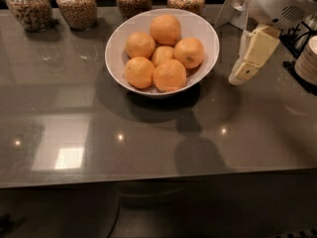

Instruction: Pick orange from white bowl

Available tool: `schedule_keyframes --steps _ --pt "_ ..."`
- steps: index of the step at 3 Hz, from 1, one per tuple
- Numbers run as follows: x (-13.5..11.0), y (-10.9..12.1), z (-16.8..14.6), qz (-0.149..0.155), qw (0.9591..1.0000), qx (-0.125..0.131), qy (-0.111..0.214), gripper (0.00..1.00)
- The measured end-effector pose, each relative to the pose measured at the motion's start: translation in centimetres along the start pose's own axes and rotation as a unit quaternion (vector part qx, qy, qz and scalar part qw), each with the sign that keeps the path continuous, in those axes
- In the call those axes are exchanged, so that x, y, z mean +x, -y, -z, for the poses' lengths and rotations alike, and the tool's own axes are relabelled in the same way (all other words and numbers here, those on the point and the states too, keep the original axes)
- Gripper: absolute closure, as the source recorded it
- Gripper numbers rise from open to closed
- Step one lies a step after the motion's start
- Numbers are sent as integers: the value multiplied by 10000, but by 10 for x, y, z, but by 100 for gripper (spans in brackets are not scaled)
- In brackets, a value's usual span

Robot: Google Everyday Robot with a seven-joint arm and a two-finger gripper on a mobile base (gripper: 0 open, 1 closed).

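Observation:
The white bowl (205,38) stands on the grey table at the back centre and holds several oranges. The orange (188,52) with a small dark speck lies on the bowl's right side, next to the rim. My gripper (246,66) hangs from the white arm (280,4) at the upper right. It is above the table just right of the bowl's rim, apart from the bowl and the oranges, and holds nothing that I can see.
Several glass jars of grain (75,5) line the table's back edge. A stack of plates (309,58) and a dark rack (296,36) are at the far right. A white stand (224,14) is behind the bowl. The table's front edge (148,180) runs across below.

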State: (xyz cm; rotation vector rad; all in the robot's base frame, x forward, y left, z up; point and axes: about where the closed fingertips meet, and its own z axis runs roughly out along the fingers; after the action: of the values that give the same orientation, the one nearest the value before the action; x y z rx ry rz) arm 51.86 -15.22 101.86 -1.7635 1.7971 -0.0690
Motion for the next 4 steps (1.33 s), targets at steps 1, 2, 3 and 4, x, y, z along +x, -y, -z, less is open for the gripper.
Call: schedule_keyframes --steps 1,2,3,4 --pt "-27 28 -21 354 9990 25 265 0" --pt "-41 49 -43 551 9980 0 299 0" --pt "-45 65 -60 597 9979 -5 243 19" --pt "-42 75 -75 579 9982 -49 144 39"
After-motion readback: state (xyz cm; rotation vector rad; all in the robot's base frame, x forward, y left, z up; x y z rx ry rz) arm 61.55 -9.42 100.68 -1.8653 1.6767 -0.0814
